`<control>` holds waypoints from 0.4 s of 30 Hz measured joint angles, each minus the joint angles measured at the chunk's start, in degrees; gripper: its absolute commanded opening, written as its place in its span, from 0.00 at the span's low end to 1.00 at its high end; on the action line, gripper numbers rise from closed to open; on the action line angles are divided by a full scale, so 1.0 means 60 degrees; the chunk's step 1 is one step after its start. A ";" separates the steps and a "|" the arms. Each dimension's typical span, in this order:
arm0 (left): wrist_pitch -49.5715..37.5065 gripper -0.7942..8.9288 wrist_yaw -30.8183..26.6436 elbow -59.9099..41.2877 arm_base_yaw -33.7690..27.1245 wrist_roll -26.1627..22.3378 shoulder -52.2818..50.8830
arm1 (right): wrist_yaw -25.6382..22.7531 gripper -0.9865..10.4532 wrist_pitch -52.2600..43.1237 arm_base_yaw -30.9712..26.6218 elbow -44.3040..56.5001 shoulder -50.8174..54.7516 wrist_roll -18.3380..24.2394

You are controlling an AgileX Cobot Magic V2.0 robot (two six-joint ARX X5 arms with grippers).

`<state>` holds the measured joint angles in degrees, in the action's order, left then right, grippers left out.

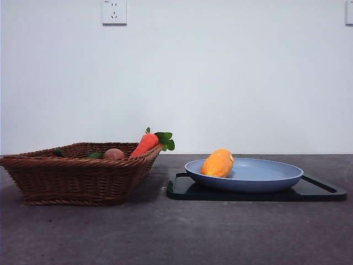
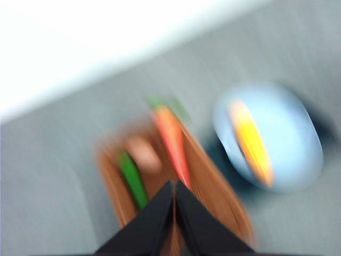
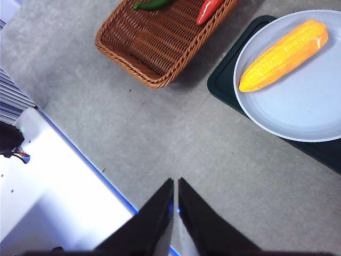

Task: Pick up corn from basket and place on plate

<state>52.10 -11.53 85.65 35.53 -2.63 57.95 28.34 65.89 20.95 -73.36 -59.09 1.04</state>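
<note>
Corn [image 1: 218,163] lies on the light-blue plate [image 1: 276,178], at about 9 o'clock inside the rim, plate on a black tray [image 1: 320,192]. Basket [image 1: 77,176] at 9 o'clock of the plate holds carrot [image 1: 144,144]. Left gripper [image 2: 175,188] and right gripper [image 3: 176,184]: fingers closed, empty, both clear of everything. Placement looks done; best just to keep the arms away. Grey counter [image 1: 176,232], white wall with socket [image 1: 114,12].

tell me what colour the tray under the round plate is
Black, perhaps very dark green: the flat rectangular tray beneath the round light-blue plate shows best in the front view.
</note>
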 measured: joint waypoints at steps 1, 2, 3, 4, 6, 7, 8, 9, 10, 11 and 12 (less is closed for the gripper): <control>-0.1246 0.09 0.0313 -0.0860 -0.0721 -0.0171 -0.0769 | 0.0000 0.09 -0.0004 0.0000 0.0000 0.0000 0.0000; -0.2277 0.09 0.0514 -0.1650 -0.1297 -0.0299 -0.1370 | -0.0004 0.09 -0.0004 0.0000 0.0000 0.0000 0.0000; -0.3512 0.09 0.0525 -0.2718 -0.1989 -0.0448 -0.2076 | 0.0000 0.09 -0.0004 0.0000 0.0000 0.0000 0.0000; -0.4524 0.09 0.0528 -0.3639 -0.2543 -0.0561 -0.2659 | 0.0000 0.09 -0.0004 0.0000 0.0000 0.0000 0.0000; -0.6142 0.09 0.0528 -0.5125 -0.3413 -0.0692 -0.3559 | 0.0000 0.09 -0.0004 0.0000 0.0000 0.0000 0.0000; -0.6765 0.09 0.0532 -0.5730 -0.3741 -0.0721 -0.3934 | 0.0000 0.09 -0.0004 0.0000 0.0000 0.0004 0.0004; -0.7144 0.09 0.0528 -0.6247 -0.3989 -0.0729 -0.4237 | 0.0000 0.09 -0.0004 0.0000 0.0000 0.0004 0.0000; -0.7479 0.09 0.0532 -0.6801 -0.4251 -0.0747 -0.4594 | 0.0000 0.09 -0.0004 0.0000 0.0000 0.0004 0.0004; -0.7770 0.09 0.0532 -0.7358 -0.4470 -0.0750 -0.4954 | -0.0004 0.09 -0.0004 0.0000 0.0000 0.0004 0.0000; -0.8000 0.09 0.0532 -0.7883 -0.4641 -0.0754 -0.5286 | -0.0004 0.09 -0.0004 0.0000 0.0000 0.0004 0.0000; -0.8149 0.09 0.0532 -0.8324 -0.4765 -0.0758 -0.5570 | 0.0000 0.09 -0.0004 0.0000 0.0000 0.0004 0.0000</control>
<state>3.20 -8.34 35.70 6.94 -7.18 24.53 28.34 65.87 20.95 -73.36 -59.07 1.04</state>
